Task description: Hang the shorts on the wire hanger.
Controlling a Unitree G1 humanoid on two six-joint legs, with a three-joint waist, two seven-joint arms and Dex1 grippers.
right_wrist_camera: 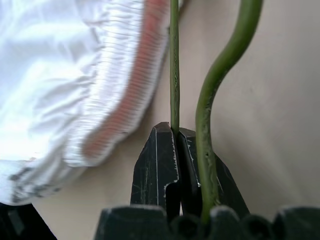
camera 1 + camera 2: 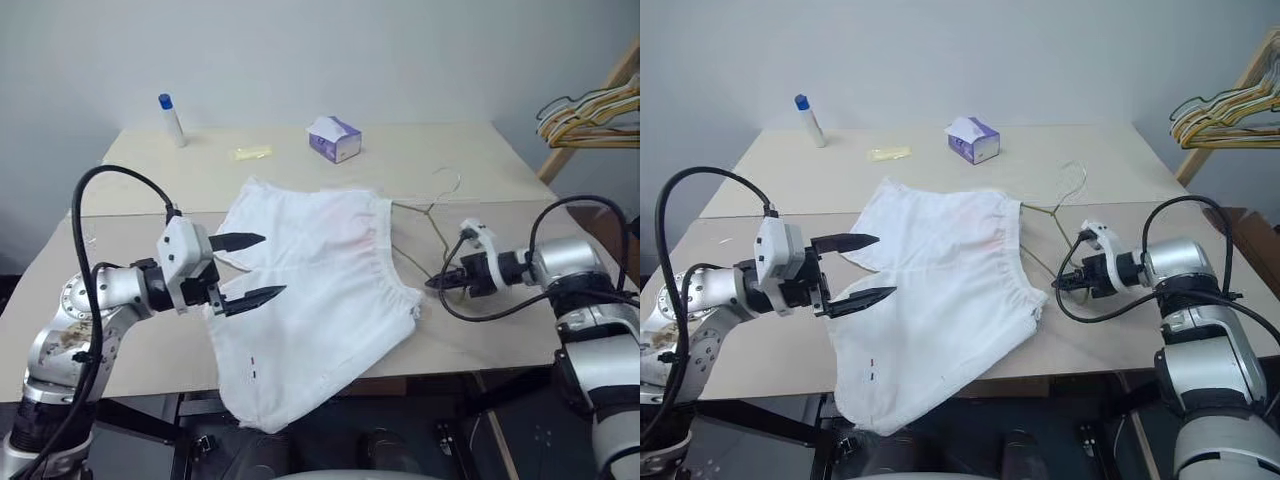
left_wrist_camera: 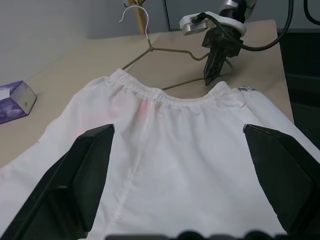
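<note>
The white shorts (image 2: 315, 300) lie spread across the middle of the worktop (image 2: 450, 170), one leg drooping over its near edge at the bottom of the frame. The wire hanger (image 2: 432, 215) lies just right of the gathered waistband, its hook toward the upper right, with part of the wire running under the fabric.

The right tool (image 2: 440, 283) is pinched shut on one thin arm of that hanger; in the wrist view a second run of the wire passes just beside the fingers. The left tool (image 2: 250, 268) hovers wide open over the left half of the shorts, gripping nothing.

What worries me is that narrow hold: the wire could twist or slip between the fingertips once it is lifted or pushed. With the cloth not pinned by the left tool, I'd guess a shove on the hanger may bunch the waistband or drag the shorts further off the front edge.
</note>
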